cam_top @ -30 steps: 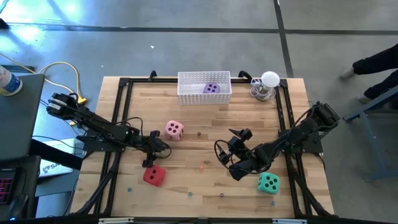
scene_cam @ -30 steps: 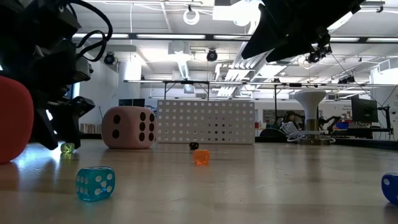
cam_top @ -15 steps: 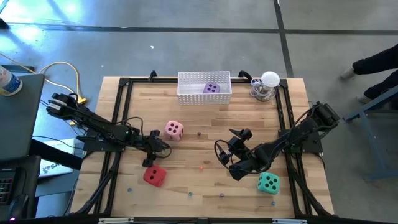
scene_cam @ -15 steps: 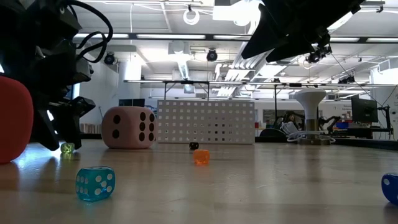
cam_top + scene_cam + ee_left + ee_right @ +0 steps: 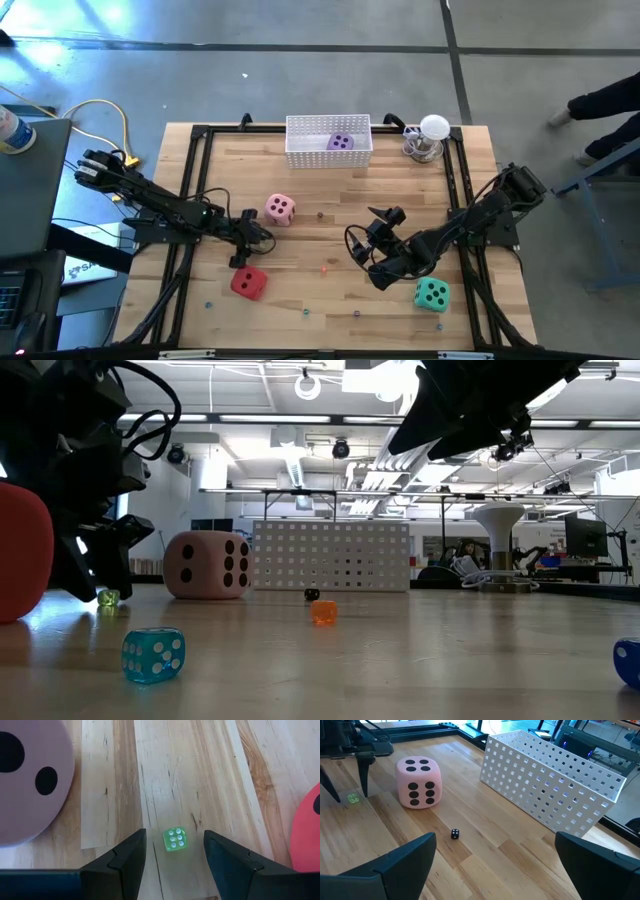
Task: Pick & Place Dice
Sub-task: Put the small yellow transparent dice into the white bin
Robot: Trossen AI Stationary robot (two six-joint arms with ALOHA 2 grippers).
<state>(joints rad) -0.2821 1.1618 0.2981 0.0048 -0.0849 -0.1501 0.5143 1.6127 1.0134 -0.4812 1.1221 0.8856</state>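
My left gripper (image 5: 175,862) is open, pointing down at the table, with one finger on either side of a small translucent green die (image 5: 175,839) and a gap to each. It stands between the pink die (image 5: 280,209) and the red die (image 5: 248,283), which both rest on the wood. The purple die (image 5: 340,142) lies in the white perforated basket (image 5: 300,150) at the far edge. The teal-green die (image 5: 432,294) sits near the front right. My right gripper (image 5: 365,260) is open wide and empty, held above the table to the left of the teal-green die.
Small dice lie scattered on the wood: a black one (image 5: 455,834), an orange one (image 5: 324,612) and a translucent blue one (image 5: 153,655). A white-topped stand (image 5: 432,135) is at the far right corner. A black frame (image 5: 200,132) runs round the table.
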